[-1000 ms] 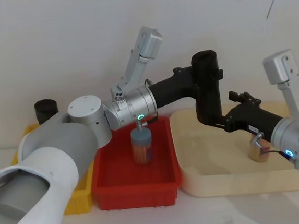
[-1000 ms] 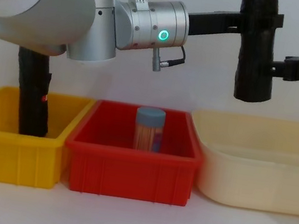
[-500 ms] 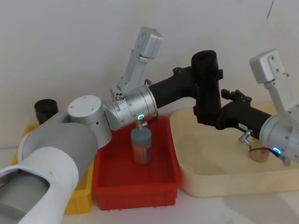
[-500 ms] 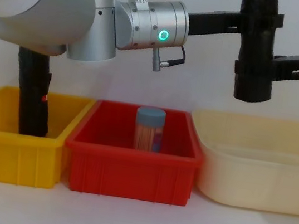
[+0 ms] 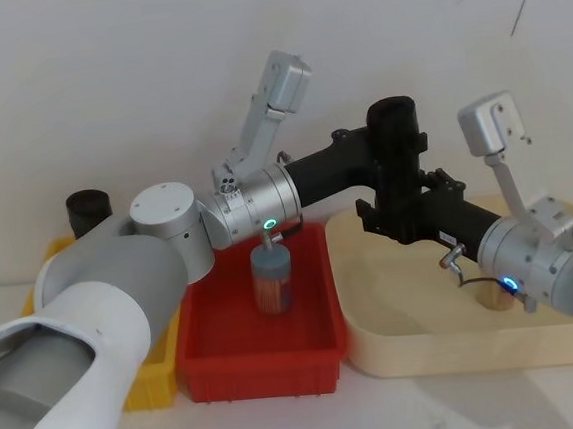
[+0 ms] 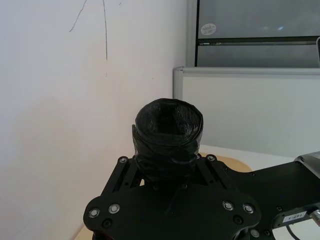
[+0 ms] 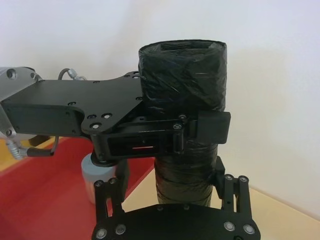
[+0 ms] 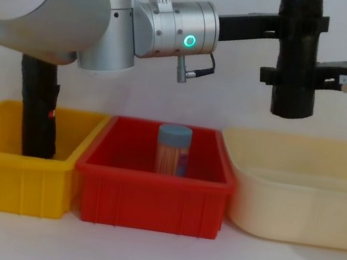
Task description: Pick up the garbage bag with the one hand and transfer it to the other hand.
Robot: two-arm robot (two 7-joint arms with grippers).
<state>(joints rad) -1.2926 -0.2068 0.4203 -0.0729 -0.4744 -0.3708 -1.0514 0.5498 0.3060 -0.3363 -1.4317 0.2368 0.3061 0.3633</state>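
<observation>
A: Since a second ago the right gripper (image 5: 392, 215) has closed in from the right; its fingers now sit on either side of the bag's lower half.

B: And the bag (image 5: 397, 170)?

A: Upright in mid-air, above the left part of the cream tray (image 5: 449, 356). Left gripper (image 5: 386, 149) clamped round its upper part.

B: Right one gripping yet?

A: Fingers flank it; whether they are pressing, I cannot tell.

B: Risk?

A: If the left lets go early, the crinkly, slick black film could slide through. The roll is ribbed and soft, so it may squash.
</observation>
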